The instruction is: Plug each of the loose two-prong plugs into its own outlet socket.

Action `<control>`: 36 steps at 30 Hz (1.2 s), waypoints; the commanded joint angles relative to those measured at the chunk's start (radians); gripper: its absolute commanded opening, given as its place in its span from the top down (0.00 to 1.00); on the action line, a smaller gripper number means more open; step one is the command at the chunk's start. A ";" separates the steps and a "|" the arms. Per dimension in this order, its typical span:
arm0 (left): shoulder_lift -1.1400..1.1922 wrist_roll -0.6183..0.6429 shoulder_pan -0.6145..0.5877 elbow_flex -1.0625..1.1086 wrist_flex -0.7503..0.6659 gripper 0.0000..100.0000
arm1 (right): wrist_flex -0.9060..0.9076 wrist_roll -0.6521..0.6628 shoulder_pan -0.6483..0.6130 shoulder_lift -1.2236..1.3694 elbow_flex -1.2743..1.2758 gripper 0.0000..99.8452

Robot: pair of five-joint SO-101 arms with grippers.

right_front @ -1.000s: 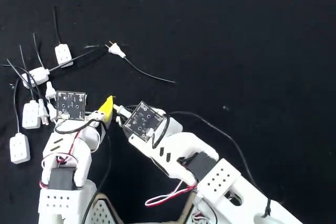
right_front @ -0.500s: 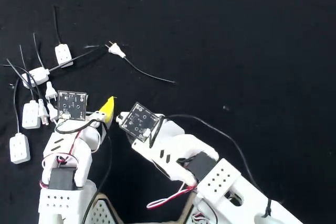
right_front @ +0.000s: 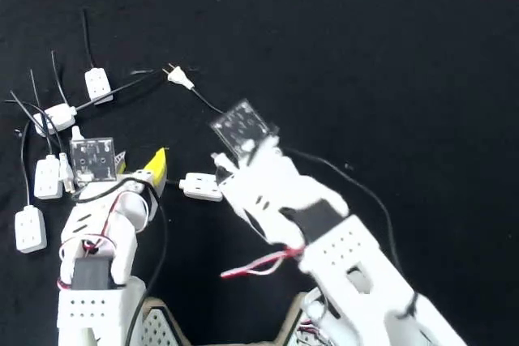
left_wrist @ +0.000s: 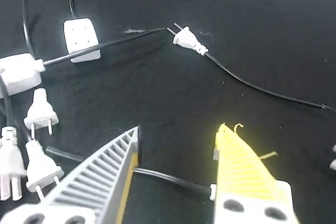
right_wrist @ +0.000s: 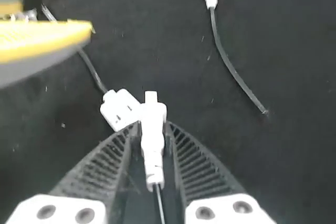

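My right gripper (right_wrist: pixel 152 128) is shut on a white two-prong plug (right_wrist: pixel 152 111), prong end pointing outward. A white outlet socket (right_wrist: pixel 119 109) lies on the black cloth just beside the plug's tip. From the high view, the right gripper (right_front: pixel 220 166) hangs right behind that socket (right_front: pixel 201 186). My left gripper (left_wrist: pixel 178 136) stands open with nothing between its fingers, and its yellow finger (right_front: pixel 156 166) is left of the socket. Another loose plug (right_front: pixel 180 79) with a black cord lies farther back.
At the left lie several white sockets (right_front: pixel 98 84) and loose plugs (right_front: pixel 77 139) with tangled black cords. The left wrist view has two plugs (left_wrist: pixel 41 114) close to the grey finger (left_wrist: pixel 123 145). The cloth to the right of the arms is bare.
The right arm has turned its gripper and moved it a little to the right. The white socket now lies free on the cloth beneath it. The left arm has shifted a little to the left.
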 commanded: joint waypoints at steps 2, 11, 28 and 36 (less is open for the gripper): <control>0.261 -0.008 -0.007 -0.163 -0.037 0.76 | 0.069 -0.008 0.015 0.171 -0.145 0.99; 0.893 -0.035 -0.013 -0.375 -0.207 0.76 | 0.203 -0.006 -0.109 0.314 -0.242 0.99; 1.370 -0.040 -0.008 -0.601 -0.252 0.76 | 0.201 -0.006 -0.074 0.575 -0.348 0.99; 1.381 -0.123 -0.005 -0.661 -0.075 0.76 | 0.127 -0.006 0.029 0.638 -0.363 0.99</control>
